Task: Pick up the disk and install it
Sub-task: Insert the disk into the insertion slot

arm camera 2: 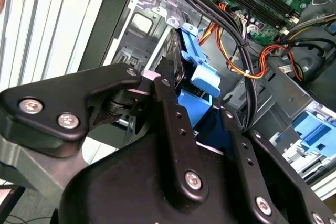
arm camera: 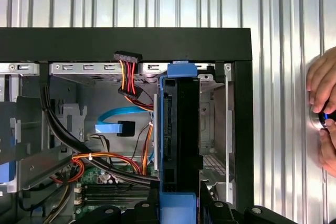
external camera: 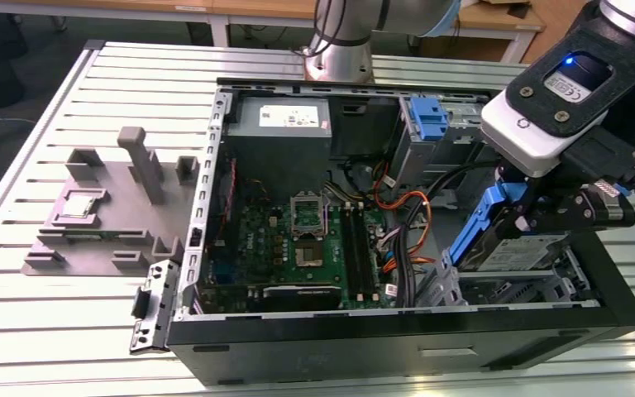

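Disk (external camera: 508, 248) hung on edge in the claw (external camera: 529, 217), which was clamped on its blue bracket (arm camera 2: 199, 80), at the metal cage (arm camera: 215, 129) in a corner of the case (external camera: 406, 318). It looked rigid, fairly heavy and shock-sensitive, with slick metal faces; the bracket's edges seemed the safest hold. Orange and black cables (arm camera: 100, 157) ran close beside it inside the case, likely to snag. A person's hand (arm camera: 323, 114) rested on the worktop (arm camera: 283, 129) outside the case.
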Robot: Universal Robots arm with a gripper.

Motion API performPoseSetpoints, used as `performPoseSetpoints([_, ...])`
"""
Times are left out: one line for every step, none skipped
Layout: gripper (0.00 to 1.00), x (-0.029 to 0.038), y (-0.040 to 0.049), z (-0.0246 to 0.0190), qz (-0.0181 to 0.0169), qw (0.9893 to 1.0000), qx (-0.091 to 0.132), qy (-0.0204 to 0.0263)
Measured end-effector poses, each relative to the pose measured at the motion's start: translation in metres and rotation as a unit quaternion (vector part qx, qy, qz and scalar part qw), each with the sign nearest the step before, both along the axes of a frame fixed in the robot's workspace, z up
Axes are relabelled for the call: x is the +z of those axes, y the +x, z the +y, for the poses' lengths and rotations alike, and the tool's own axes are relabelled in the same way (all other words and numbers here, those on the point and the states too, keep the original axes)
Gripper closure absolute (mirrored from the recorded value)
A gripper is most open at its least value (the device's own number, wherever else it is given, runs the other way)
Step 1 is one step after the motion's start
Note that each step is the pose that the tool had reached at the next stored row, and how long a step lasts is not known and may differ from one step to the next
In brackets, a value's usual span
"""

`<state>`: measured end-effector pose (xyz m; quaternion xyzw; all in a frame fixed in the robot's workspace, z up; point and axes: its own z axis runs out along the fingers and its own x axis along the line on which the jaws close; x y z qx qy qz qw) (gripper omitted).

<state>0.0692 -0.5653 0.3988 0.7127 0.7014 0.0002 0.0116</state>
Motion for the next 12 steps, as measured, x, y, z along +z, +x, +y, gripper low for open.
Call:
performPoseSetpoints([0.64,-0.0005,0.0000,0.0000,0.0000,1.0000,0.000,0.0000])
performPoseSetpoints([0.64,-0.0009,0.0000,0.0000,0.0000,1.0000,0.000,0.0000])
performPoseSetpoints([0.64,-0.0014,0.0000,0.0000,0.0000,1.0000,0.000,0.0000])
performPoseSetpoints([0.64,-0.0019,0.0000,0.0000,0.0000,1.0000,0.000,0.0000])
performPoseSetpoints([0.64,-0.0025,0.0000,0.0000,0.0000,1.0000,0.000,0.0001])
performPoseSetpoints([0.64,-0.0030,0.0000,0.0000,0.0000,1.0000,0.000,0.0000])
performPoseSetpoints([0.64,-0.0036,0.0000,0.0000,0.0000,1.0000,0.000,0.0000])
performPoseSetpoints([0.64,-0.0042,0.0000,0.0000,0.0000,1.0000,0.000,0.0000])
performPoseSetpoints([0.64,-0.0047,0.0000,0.0000,0.0000,1.0000,0.000,-0.0001])
performPoseSetpoints([0.64,-0.0054,0.0000,0.0000,0.0000,1.0000,0.000,0.0000])
performPoseSetpoints([0.64,-0.0060,0.0000,0.0000,0.0000,1.0000,0.000,0.0000])
performPoseSetpoints([0.64,-0.0066,0.0000,0.0000,0.0000,1.0000,0.000,0.0000])
